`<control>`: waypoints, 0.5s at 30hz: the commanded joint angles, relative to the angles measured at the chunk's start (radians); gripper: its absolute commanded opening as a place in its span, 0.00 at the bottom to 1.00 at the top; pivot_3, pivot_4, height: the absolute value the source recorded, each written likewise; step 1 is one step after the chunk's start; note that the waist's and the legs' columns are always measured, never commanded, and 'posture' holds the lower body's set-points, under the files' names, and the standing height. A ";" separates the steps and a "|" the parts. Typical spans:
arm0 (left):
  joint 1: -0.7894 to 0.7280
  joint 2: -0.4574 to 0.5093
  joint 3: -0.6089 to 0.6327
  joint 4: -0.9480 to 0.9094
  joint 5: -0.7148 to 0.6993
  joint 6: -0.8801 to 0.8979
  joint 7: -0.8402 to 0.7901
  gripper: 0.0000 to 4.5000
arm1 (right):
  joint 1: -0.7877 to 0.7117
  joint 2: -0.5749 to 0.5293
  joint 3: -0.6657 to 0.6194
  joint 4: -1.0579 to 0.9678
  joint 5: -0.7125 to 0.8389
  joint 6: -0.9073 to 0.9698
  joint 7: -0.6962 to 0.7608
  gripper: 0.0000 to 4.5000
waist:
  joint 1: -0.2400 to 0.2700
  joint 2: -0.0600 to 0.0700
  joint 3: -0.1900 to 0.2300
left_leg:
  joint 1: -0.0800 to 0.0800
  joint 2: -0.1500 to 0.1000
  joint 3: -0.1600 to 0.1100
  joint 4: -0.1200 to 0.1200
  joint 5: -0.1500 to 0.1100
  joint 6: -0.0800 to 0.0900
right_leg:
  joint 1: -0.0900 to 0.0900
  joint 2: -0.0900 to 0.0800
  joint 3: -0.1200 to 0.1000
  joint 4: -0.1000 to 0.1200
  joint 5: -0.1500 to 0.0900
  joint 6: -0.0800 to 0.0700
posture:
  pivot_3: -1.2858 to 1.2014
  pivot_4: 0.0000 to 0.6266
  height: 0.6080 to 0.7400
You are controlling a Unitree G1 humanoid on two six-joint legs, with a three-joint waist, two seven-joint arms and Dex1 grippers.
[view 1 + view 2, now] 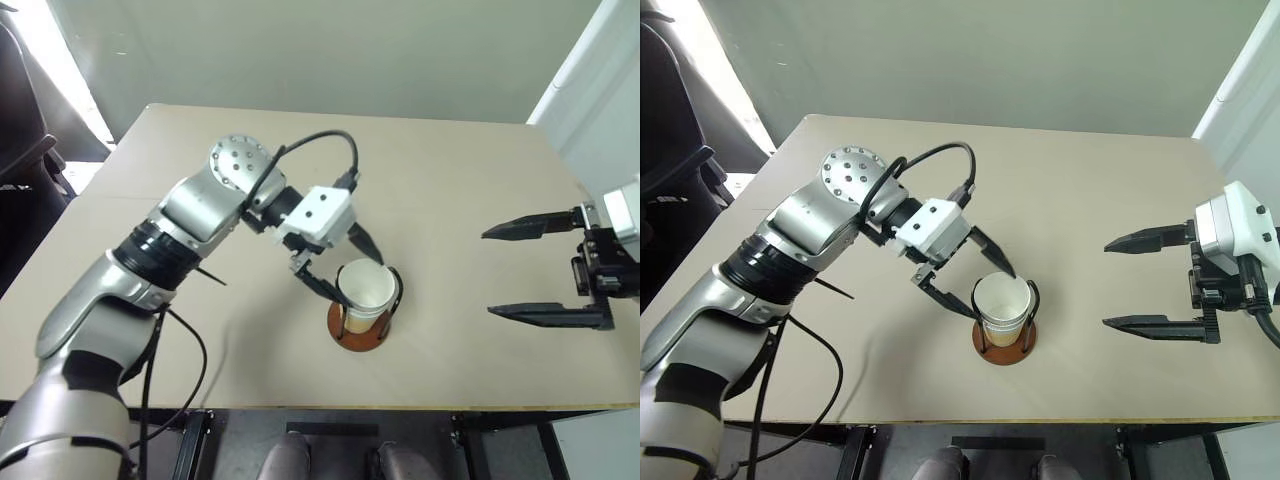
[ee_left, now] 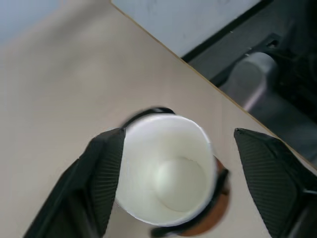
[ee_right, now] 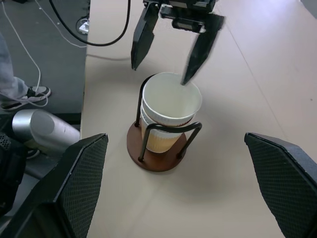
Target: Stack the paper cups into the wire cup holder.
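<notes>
Left gripper (image 1: 978, 281): we are seeing its two black fingers spread, one on each side of the top paper cup (image 1: 1002, 300), both near the rim. In the left wrist view there is a clear gap between one finger and the rim; the other finger lies close against the cup wall, and we cannot tell whether it is touching. We are reading this as a release: the cup is sitting in the holder and the fingers are no longer pinching it.

The nested cups (image 3: 168, 116) are standing upright inside the wire cup holder (image 3: 159, 144). The right wrist view is showing at least two rims, one inside the other; we cannot count further. Cup walls are white with a ribbed band on the top cup and tan on the lower one, tapering downward; interiors are smooth white with a rolled white rim. The holder is thin black wire bent into upright loops, rising from a round reddish-brown disc. We judge the loops are there to keep the stack centred and upright.

Right gripper (image 1: 1155, 282): fingers spread wide, well apart from the holder, hovering above the table (image 1: 1110, 190) and pointing toward the stack. We take it to be idling clear of the working arm.

The table is a flat, matte beige board with a plain edge, and the holder is standing near its front edge.
</notes>
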 commanded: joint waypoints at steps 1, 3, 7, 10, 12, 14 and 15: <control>0.015 0.037 0.156 0.007 0.002 0.098 0.061 0.79 | -0.056 0.013 0.087 0.101 -0.063 -0.063 0.041 1.00 | -0.007 0.000 0.000 | 0.000 0.000 0.000 0.000 0.000 0.000 | 0.000 0.000 0.000 0.000 0.000 0.000 | 0.52 0.24 1.00; 0.084 0.114 0.241 -0.038 -0.024 0.172 0.065 0.79 | -0.114 0.032 0.158 0.195 -0.104 -0.087 0.070 1.00 | -0.021 0.001 -0.001 | 0.001 0.000 0.001 0.000 0.000 0.000 | -0.001 0.000 0.002 0.000 0.000 0.000 | 0.52 0.24 1.00; 0.314 0.312 0.455 -0.161 -0.122 0.336 0.065 0.79 | -0.235 0.073 0.267 0.392 -0.175 -0.109 0.136 1.00 | -0.038 0.003 -0.001 | 0.002 0.000 0.003 -0.004 0.000 0.000 | -0.005 0.003 0.009 0.001 0.000 0.000 | 0.52 0.24 1.00; 0.526 0.436 0.611 -0.219 -0.162 0.388 0.051 0.79 | -0.283 0.084 0.295 0.483 -0.203 -0.128 0.196 1.00 | -0.038 0.003 -0.001 | 0.000 0.000 0.004 -0.005 0.000 -0.001 | -0.009 0.003 0.012 0.002 0.000 0.000 | 0.52 0.24 1.00; 0.667 0.477 0.726 -0.218 -0.179 0.410 0.052 0.79 | -0.295 0.086 0.299 0.520 -0.219 -0.150 0.228 1.00 | -0.033 0.003 -0.001 | 0.000 0.000 0.004 -0.006 0.000 -0.001 | -0.010 0.003 0.013 0.001 0.000 0.000 | 0.52 0.24 1.00; 0.788 0.481 0.870 -0.243 -0.256 0.473 0.044 0.79 | -0.305 0.091 0.293 0.547 -0.222 -0.158 0.247 1.00 | -0.025 0.003 -0.001 | 0.000 0.000 0.004 -0.006 0.000 -0.001 | -0.010 0.002 0.013 0.001 0.000 0.000 | 0.52 0.24 1.00; 0.841 0.479 0.927 -0.257 -0.269 0.492 0.053 0.79 | -0.306 0.093 0.290 0.554 -0.220 -0.158 0.255 1.00 | -0.023 0.002 -0.001 | 0.000 0.000 0.004 -0.006 0.000 0.000 | -0.010 0.002 0.013 0.002 0.000 0.000 | 0.52 0.24 1.00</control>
